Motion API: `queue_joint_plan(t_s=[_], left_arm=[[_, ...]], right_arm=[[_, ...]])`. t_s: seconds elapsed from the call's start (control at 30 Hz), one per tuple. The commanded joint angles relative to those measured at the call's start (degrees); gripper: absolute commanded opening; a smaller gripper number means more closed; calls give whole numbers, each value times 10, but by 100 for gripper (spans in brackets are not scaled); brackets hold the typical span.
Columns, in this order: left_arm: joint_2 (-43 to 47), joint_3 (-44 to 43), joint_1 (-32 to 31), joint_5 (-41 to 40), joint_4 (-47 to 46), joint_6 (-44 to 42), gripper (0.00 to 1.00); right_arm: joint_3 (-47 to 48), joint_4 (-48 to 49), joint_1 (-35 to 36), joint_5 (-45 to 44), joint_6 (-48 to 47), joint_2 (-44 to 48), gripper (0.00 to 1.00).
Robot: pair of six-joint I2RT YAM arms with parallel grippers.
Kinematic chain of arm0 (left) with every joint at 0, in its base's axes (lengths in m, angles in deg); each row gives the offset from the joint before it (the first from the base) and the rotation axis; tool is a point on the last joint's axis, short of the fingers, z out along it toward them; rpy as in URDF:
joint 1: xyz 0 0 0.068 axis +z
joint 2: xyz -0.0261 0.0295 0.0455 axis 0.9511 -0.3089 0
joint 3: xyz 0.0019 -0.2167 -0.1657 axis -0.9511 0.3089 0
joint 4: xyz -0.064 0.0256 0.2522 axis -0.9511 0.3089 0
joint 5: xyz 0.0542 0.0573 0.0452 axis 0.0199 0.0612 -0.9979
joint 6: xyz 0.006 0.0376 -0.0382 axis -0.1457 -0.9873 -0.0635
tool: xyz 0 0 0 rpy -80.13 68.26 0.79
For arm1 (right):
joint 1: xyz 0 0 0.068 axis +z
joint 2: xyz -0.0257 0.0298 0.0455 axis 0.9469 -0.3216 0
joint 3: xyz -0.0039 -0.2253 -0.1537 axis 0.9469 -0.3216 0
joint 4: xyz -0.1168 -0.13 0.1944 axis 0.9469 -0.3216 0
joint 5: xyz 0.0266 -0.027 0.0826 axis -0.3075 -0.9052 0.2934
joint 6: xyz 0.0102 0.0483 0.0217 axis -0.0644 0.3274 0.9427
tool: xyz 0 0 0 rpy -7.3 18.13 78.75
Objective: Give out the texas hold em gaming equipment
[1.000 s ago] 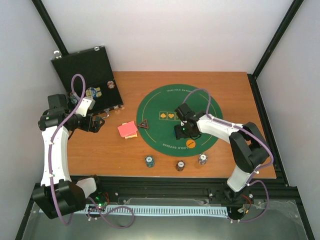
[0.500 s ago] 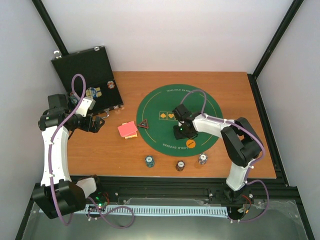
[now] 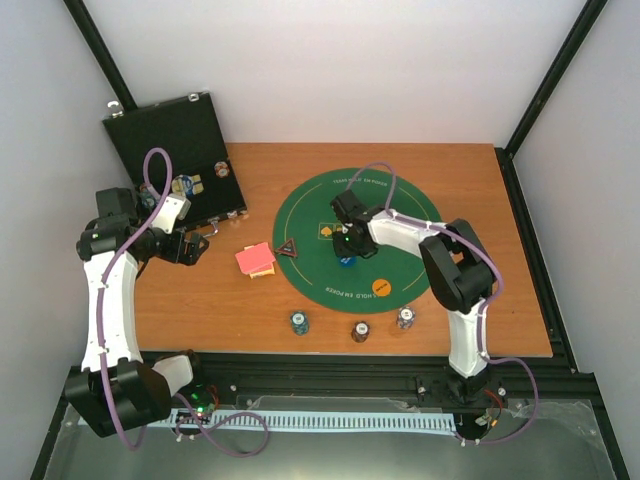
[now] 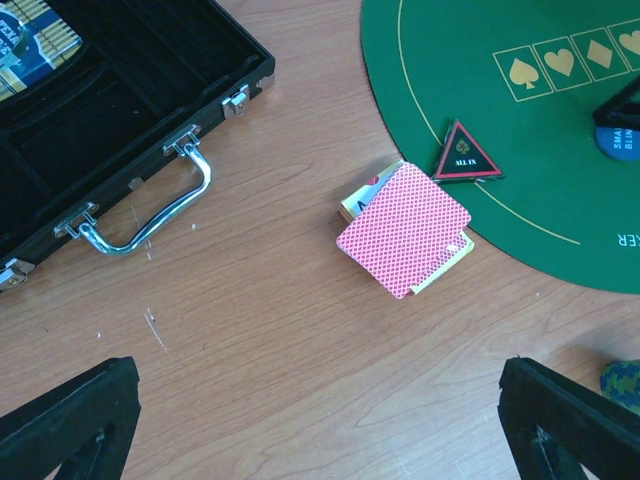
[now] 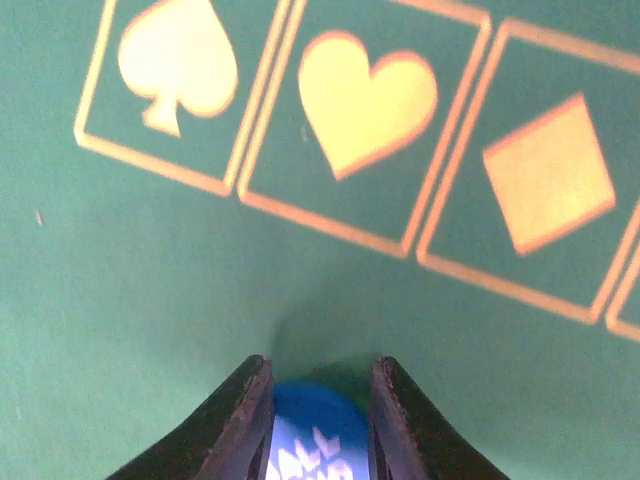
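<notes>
The blue button (image 5: 310, 432) sits between the fingers (image 5: 248, 415) of my right gripper (image 5: 318, 405), which is shut on it low over the green mat (image 3: 410, 215), just below the suit boxes. The top view shows this button (image 3: 345, 261) under that gripper (image 3: 345, 249). An orange button (image 3: 381, 288) lies on the mat's near part. The black triangle marker (image 4: 466, 158) rests on the mat's left edge, beside the red-backed cards (image 4: 405, 228) on the wood. Three chip stacks (image 3: 299, 322), (image 3: 360, 331), (image 3: 405, 318) stand near the front edge. My left gripper (image 4: 318, 400) hangs open over bare wood.
The black hinged case (image 3: 180, 150) lies open at the back left, its chrome handle (image 4: 150, 215) toward the cards, with chips and a card box inside. A chip stack (image 4: 625, 382) shows at the left wrist view's right edge. Walls stand close on three sides.
My right gripper has slid left and away across the mat, away from the orange button, and its jaws have narrowed onto the blue button. The left arm has not moved.
</notes>
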Motion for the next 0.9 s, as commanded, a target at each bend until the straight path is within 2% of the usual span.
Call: queue_joint_plan(t_s=[0.0, 0.1, 0.17, 0.27, 0.33, 0.37, 0.53, 0.87], left_arm=[[-10, -16, 1, -7, -6, -12, 100], [-15, -16, 1, -13, -3, -19, 100], [-14, -16, 1, -12, -3, -26, 100], [-17, -17, 1, -10, -6, -26, 100], [-20, -21, 1, -4, -5, -22, 100], [-21, -22, 1, 0, -4, -19, 100], [-16, -23, 1, 12, -3, -7, 100], [-17, -25, 1, 24, 9, -12, 100]], right_arm=[[55, -20, -12, -8, -5, -62, 29], [75, -31, -13, -10, -5, -76, 31], [52, -22, -12, -13, -2, -50, 45], [-2, -3, -7, -23, 8, 9, 50], [-33, 2, 0, -36, 14, 41, 60], [-42, 2, 8, -45, 16, 54, 61], [-64, -2, 40, -56, 29, 74, 61], [-67, 16, 54, -44, 51, 44, 52]])
